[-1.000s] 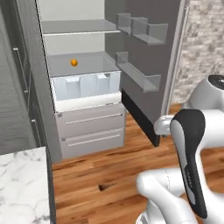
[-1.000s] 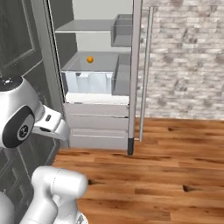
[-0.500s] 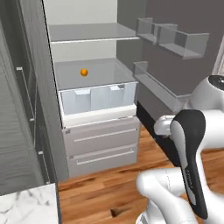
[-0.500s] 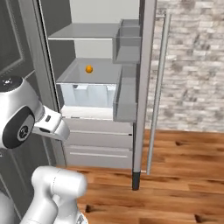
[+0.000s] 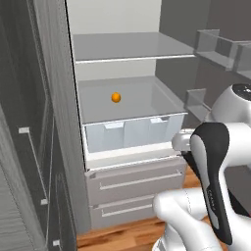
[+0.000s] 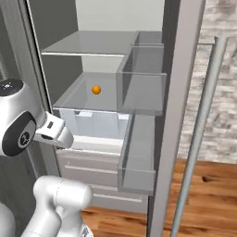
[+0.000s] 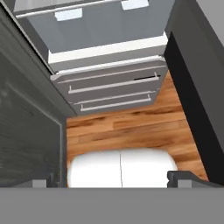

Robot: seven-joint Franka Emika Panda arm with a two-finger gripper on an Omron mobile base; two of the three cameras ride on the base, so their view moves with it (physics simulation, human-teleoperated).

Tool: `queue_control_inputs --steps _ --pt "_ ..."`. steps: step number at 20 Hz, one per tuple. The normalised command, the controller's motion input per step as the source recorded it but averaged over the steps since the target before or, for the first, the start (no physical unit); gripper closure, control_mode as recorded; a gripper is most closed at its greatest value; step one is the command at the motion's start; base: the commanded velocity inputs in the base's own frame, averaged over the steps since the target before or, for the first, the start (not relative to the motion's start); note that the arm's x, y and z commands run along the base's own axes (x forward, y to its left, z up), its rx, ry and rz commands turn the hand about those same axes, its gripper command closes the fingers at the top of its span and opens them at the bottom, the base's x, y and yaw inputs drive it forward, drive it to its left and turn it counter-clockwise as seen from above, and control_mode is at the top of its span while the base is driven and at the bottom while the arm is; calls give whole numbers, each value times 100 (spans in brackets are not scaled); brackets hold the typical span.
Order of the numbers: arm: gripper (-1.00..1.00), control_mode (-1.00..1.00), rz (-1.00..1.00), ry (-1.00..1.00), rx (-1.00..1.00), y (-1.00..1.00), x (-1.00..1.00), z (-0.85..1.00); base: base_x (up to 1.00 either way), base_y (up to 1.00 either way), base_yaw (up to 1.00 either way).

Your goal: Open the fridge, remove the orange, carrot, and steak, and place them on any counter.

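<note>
The fridge (image 5: 132, 46) stands open, its white inside and grey shelves facing me. The orange (image 5: 115, 97) lies alone on the middle shelf above the clear crisper bin, and shows from the other side as the orange (image 6: 96, 90). The carrot, the steak and the counter are out of view. My gripper (image 7: 113, 179) is open and holds nothing. It points down at the floor in front of the fridge's lower drawers (image 7: 109, 83), well below the orange.
The fridge door (image 6: 180, 92) hangs open on the right, with clear bins (image 6: 141, 85) and a long bar handle (image 6: 201, 134). Dark grey cabinets (image 5: 24, 147) flank the fridge on the left. Wooden floor (image 7: 131, 127) lies under the hand.
The whole picture has grown and shifted: the base has driven closer to the open fridge. The orange has stayed on its shelf, and the gripper is still open.
</note>
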Motion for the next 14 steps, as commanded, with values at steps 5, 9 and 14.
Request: queue_control_inputs --steps 5,9,14 --pt "-100 100 0 0 0 0 0 0 84 -1 7" --pt "-100 100 0 0 0 0 0 0 55 0 0" --pt "-100 100 0 0 0 0 0 0 51 0 0"
